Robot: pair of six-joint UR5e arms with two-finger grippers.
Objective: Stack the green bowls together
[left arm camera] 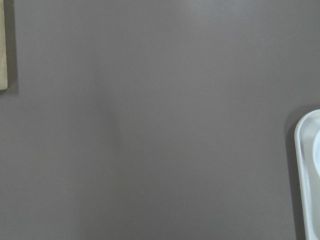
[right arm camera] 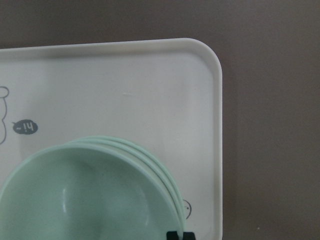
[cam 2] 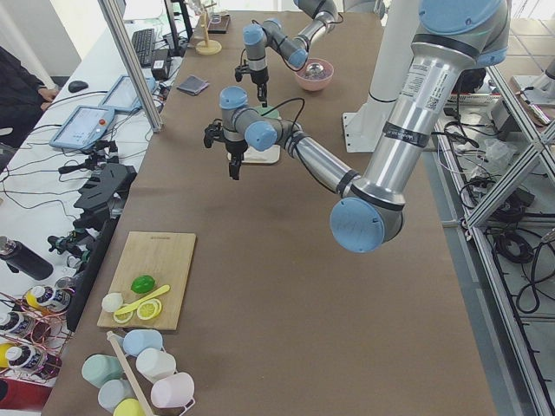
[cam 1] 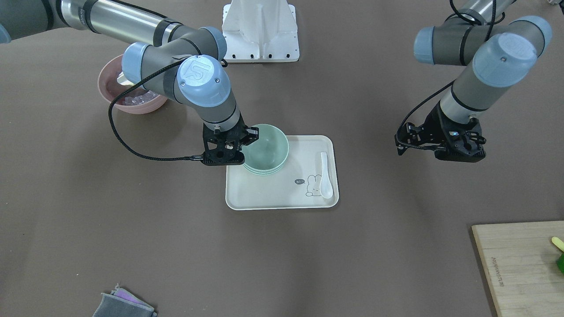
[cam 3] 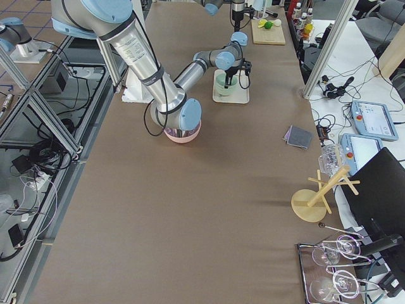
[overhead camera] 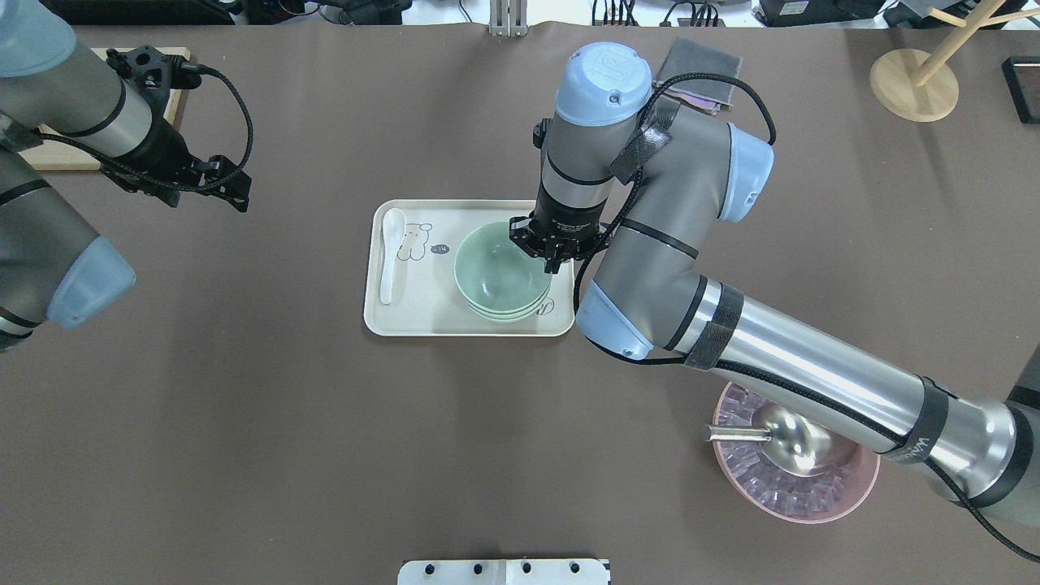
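Note:
Three pale green bowls (cam 1: 264,147) (overhead camera: 497,278) (right arm camera: 75,200) sit nested in one stack on a cream tray (cam 1: 273,193) (overhead camera: 422,317) (right arm camera: 150,90). The top bowl rests slightly off-centre over the two below it. My right gripper (cam 1: 251,138) (overhead camera: 554,264) (right arm camera: 182,235) points straight down at the stack's rim on the robot's right-hand side, with its fingertips close together on the top bowl's rim. My left gripper (cam 1: 402,140) (overhead camera: 236,183) hangs open and holds nothing, over bare table well away from the tray.
A white spoon (cam 1: 325,176) (overhead camera: 390,252) lies on the tray's other side. A pink bowl (cam 1: 132,103) (overhead camera: 796,487) with a metal scoop stands under my right arm. A wooden cutting board (cam 1: 515,264) and a folded cloth (cam 1: 123,304) lie near the operators' edge.

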